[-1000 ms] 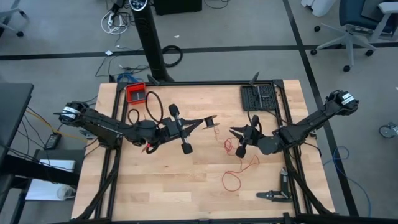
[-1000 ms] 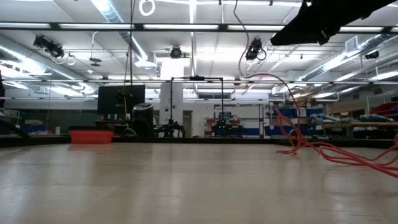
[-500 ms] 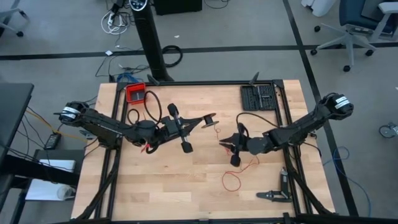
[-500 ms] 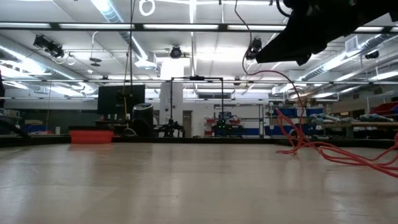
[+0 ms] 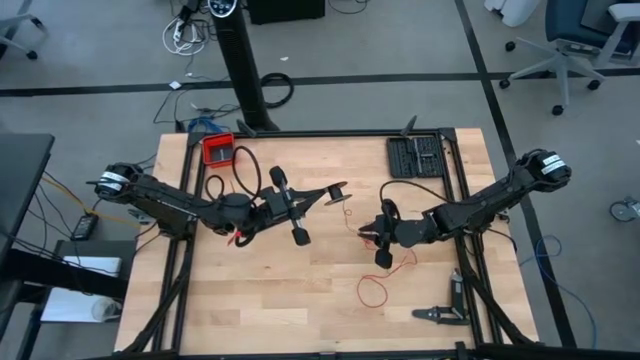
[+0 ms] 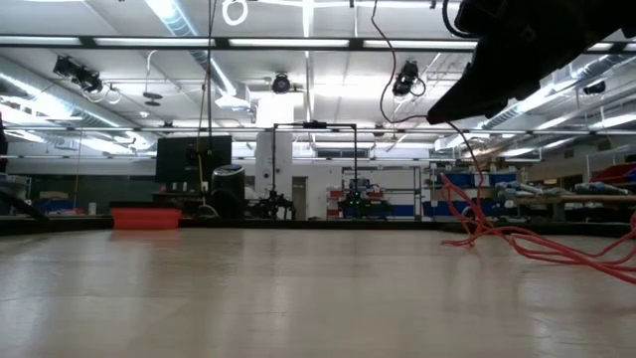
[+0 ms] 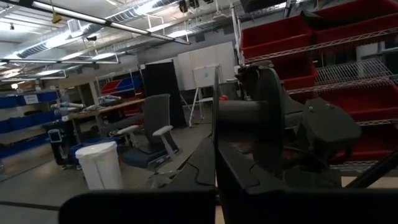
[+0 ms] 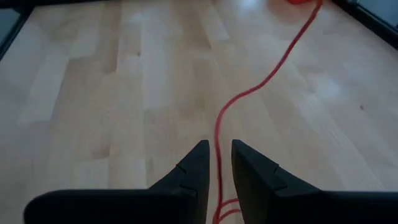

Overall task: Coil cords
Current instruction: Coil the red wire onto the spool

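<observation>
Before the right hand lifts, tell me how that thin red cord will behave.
Probably floppy: the red cord lies in loose bends on the table, so it should droop and trail rather than hold shape. Likely very light, being so thin. It may slip, since it runs between the right hand's narrowly parted fingers.

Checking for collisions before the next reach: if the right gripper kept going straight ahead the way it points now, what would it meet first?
Probably only the red cord, running ahead from between the right gripper's jaws; otherwise bare table.
</observation>
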